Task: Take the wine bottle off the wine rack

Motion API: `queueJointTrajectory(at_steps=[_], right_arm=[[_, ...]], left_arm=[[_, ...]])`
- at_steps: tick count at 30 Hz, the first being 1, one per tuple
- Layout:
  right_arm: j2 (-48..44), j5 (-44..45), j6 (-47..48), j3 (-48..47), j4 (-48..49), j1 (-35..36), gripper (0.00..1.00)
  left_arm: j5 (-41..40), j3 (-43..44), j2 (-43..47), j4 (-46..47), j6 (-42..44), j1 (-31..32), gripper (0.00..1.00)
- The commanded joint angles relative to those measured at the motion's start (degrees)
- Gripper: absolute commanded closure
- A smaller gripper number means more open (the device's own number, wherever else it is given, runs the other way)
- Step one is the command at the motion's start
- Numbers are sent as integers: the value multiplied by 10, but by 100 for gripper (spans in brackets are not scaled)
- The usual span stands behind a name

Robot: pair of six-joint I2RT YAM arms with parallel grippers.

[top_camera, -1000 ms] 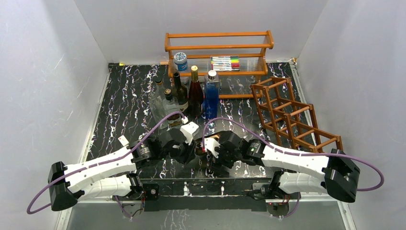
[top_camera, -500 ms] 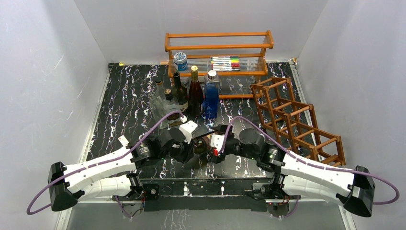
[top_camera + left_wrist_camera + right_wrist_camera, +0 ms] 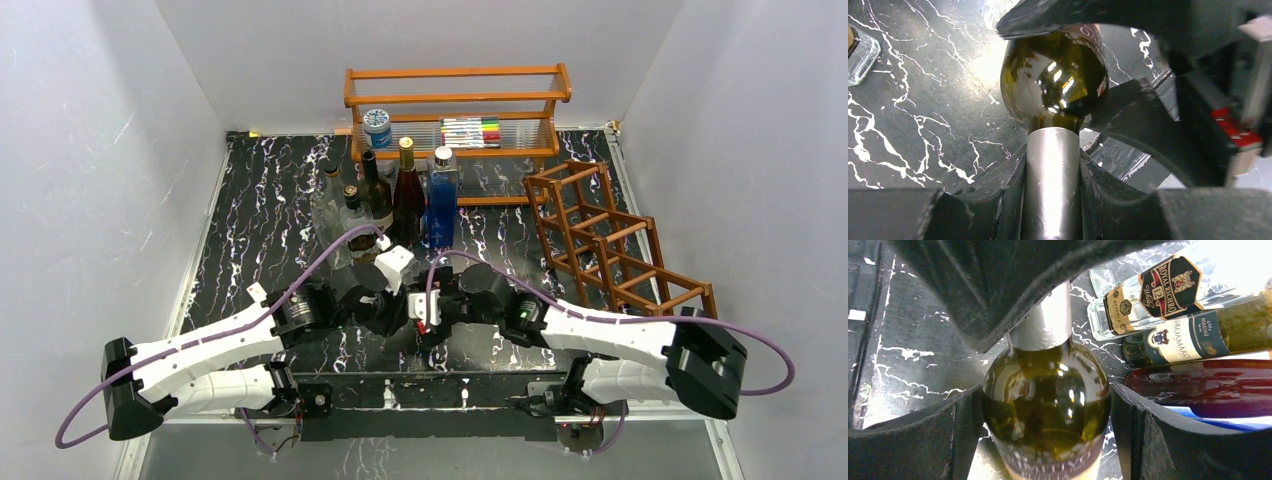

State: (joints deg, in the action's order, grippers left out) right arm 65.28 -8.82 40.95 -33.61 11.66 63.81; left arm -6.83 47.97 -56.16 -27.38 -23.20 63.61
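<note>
The wine bottle [image 3: 1054, 75] is dark green glass with a silver foil neck. It is at the front middle of the table, away from the reddish-brown lattice wine rack [image 3: 620, 240] at the right. My left gripper [image 3: 1053, 200] is shut on the foil neck. My right gripper [image 3: 1045, 435] comes from the opposite side, its fingers [image 3: 963, 425] open on both sides of the bottle's body [image 3: 1045, 405]. In the top view the two grippers [image 3: 400, 305] [image 3: 437, 308] meet head-on and hide most of the bottle. The rack's visible cells hold nothing.
Several bottles [image 3: 390, 200] stand in a group just behind the grippers; their labels show in the right wrist view [image 3: 1168, 295]. An orange shelf [image 3: 455, 100] with a blue-lidded jar and markers stands at the back wall. White walls close in on both sides.
The right arm swung its elbow out to the right half a second ago and has come back in; its gripper is now open around the bottle's body. The left arm has barely moved.
</note>
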Motion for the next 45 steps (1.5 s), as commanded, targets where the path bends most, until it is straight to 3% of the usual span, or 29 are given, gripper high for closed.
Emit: queueJointTrajectory(at_steps=[1, 5, 7, 9, 14, 17, 23, 30, 37, 41, 45], right_arm=[[38, -11, 4, -5, 111, -2, 2], [50, 31, -7, 2, 141, -2, 9], [38, 35, -21, 8, 145, -3, 20], [22, 30, -56, 16, 154, -8, 37], [2, 32, -144, 56, 191, -20, 57], [-7, 31, -188, 71, 205, -29, 69], [-5, 5, -267, 74, 217, -70, 80], [-4, -6, -352, 78, 237, -109, 99], [-3, 21, -409, 64, 270, -111, 100], [-9, 21, -415, 49, 276, -111, 100], [-24, 44, -416, 49, 283, -111, 100]], left_arm=[[20, 33, 14, 14, -4, 4, 100], [19, 39, 14, 10, -4, 4, 100], [15, 39, 14, 4, -4, 4, 99], [8, 40, 17, 1, -5, 4, 83], [-17, 51, 24, 3, 11, 4, 39], [-32, 66, 25, -3, 30, 4, 25], [-92, 116, 45, -33, 62, 3, 4], [-194, 191, 63, -33, 93, 3, 2], [-296, 278, 23, 3, 154, -2, 2], [-274, 313, -7, 2, 159, -13, 2], [-187, 268, -21, -9, 41, -44, 2]])
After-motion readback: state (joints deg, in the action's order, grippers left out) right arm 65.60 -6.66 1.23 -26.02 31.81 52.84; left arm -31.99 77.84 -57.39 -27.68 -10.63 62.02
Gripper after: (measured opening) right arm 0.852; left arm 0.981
